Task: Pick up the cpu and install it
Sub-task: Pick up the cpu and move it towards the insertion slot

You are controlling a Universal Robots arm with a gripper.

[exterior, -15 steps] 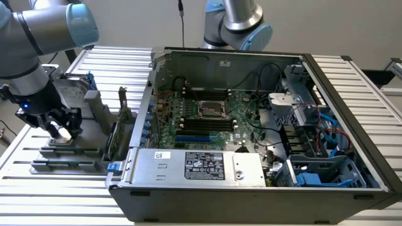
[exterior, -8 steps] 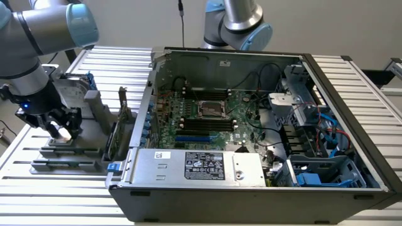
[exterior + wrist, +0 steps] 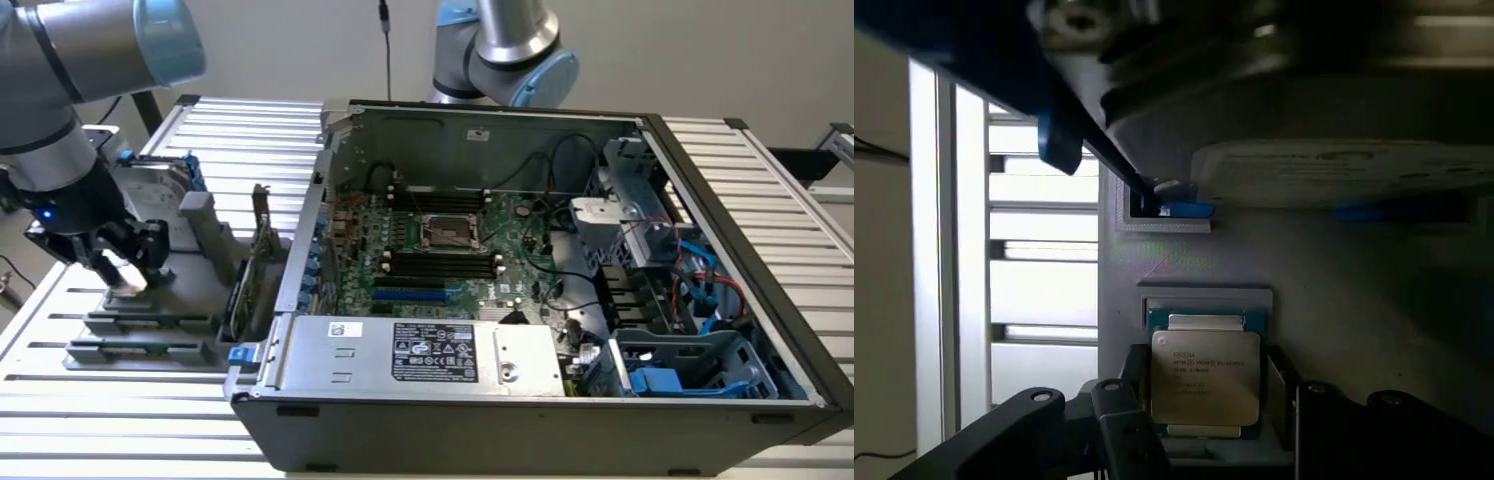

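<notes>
CPU (image 3: 1205, 378): small square chip with a silver metal lid, flat in pale grey plastic holder block (image 3: 1206, 298), side edges exposed for gripping.
Pincer (image 3: 1206, 405): black, straddling CPU; clamped or loose, cannot tell.
Case (image 3: 534, 412): open dark metal computer case, well apart from pincer.

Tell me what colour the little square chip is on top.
Shiny silver-grey chip, with tiny dark writing. The wrist view shows it best.

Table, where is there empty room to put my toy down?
Bare table slats run in front of the computer case and the grey holder blocks, and along the case's side at the exterior view's right. Crowded: the holder blocks, where the arm hangs over the cpu, and inside the case.
</notes>
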